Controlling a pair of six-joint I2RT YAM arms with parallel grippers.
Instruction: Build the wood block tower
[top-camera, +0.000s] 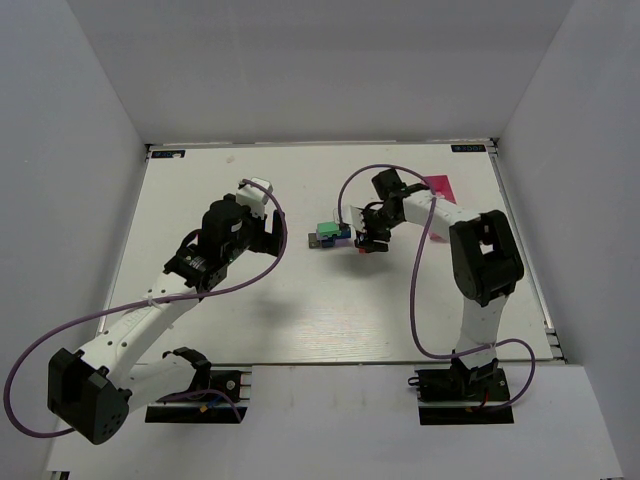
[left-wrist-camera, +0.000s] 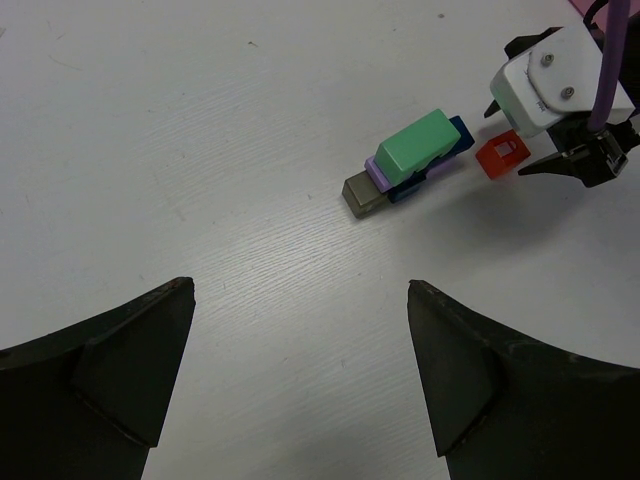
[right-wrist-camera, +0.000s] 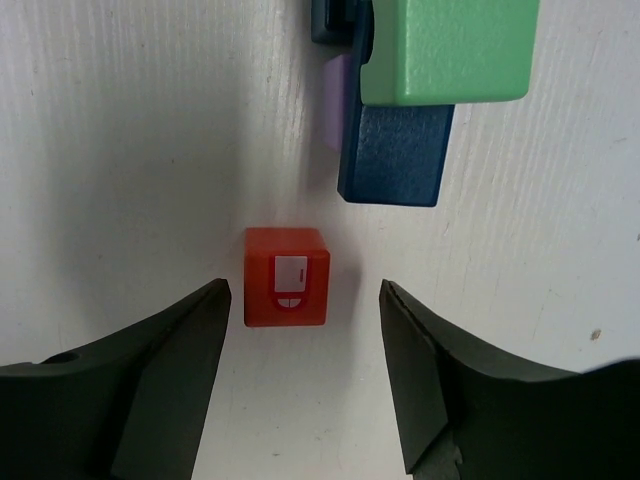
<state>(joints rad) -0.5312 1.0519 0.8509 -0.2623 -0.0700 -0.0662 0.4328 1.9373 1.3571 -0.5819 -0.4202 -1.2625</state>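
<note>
R pincer (right-wrist-camera: 305, 292) is open, one finger each side of the red cube (right-wrist-camera: 286, 277) w/o touching it, so it's gripping nothing. Rest of the wood block tower (left-wrist-camera: 410, 160) sits on the desk (left-wrist-camera: 200, 150) just past its tips. Green block (right-wrist-camera: 445, 50) is on top, blue block (right-wrist-camera: 395, 155) and purple block (right-wrist-camera: 338, 100) under it. Grey block (left-wrist-camera: 362, 193) is at the far end, prob touching the purple, can't rly tell. L pincer (left-wrist-camera: 300, 290) is wide open and empty, tower well ahead of it, a bit to its right.
</note>
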